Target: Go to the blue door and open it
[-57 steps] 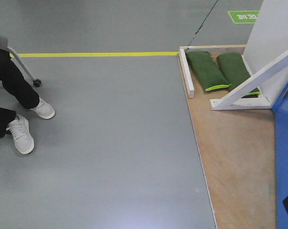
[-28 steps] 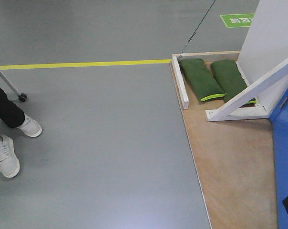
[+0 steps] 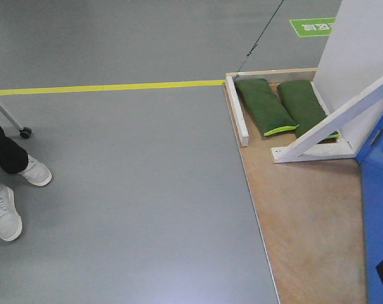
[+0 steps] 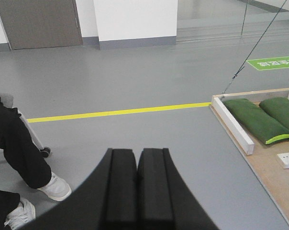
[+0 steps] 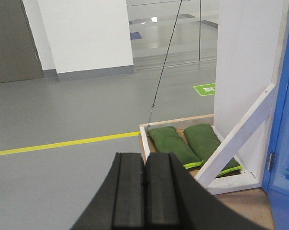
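Observation:
The blue door (image 3: 378,209) fills the right edge of the front view as a glossy blue panel standing on a wooden base (image 3: 305,215). In the right wrist view the blue door (image 5: 285,143) runs down the right border, with a small metal plate on its edge; no handle shows. My left gripper (image 4: 137,155) is shut with nothing in it, over grey floor well left of the base. My right gripper (image 5: 144,160) is also shut and empty, pointing at the base's near corner, left of the door.
A white panel (image 3: 363,57) with a white diagonal brace (image 3: 334,120) stands on the base beside two green sandbags (image 3: 264,107). A yellow floor line (image 3: 109,87) crosses the grey floor. A person's legs and white shoes (image 3: 4,209) and a chair caster (image 3: 25,132) are at the left.
The view has shifted forward and right: the base, sandbags and brace slid left and slightly down in frame, and the person's shoes moved toward the left edge. Both grippers stay shut.

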{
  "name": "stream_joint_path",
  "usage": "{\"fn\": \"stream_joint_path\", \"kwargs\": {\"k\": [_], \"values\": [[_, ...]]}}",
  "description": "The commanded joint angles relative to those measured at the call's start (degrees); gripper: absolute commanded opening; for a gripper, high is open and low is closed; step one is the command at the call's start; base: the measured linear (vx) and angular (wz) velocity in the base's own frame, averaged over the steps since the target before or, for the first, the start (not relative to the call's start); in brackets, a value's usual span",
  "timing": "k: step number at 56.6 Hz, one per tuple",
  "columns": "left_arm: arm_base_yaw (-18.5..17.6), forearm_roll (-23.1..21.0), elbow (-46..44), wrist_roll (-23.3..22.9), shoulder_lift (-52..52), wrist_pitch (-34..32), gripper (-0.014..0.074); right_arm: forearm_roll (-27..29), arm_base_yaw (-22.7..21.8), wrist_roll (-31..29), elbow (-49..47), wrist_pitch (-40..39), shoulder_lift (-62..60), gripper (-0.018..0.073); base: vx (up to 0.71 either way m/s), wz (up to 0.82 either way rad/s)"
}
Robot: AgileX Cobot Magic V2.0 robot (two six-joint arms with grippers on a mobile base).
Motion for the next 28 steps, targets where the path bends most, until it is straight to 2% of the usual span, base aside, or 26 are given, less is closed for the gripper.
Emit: {"fn": "stream_joint_path", "kwargs": {"k": [1,28], "values": [[-0.4,-0.2,-1.5,-0.4,-0.7,-4.8,0.0073,-0.1,-0.3,-0.6,0.1,-5.0,-0.8,0.0012,0.00,0.00],[-0.4,-0.2,-1.5,-0.4,-0.7,-4.8,0.0073,-0.1,-0.3,-0.6,-0.1,-4.9,-0.8,0.0012,0.00,0.00]]}}
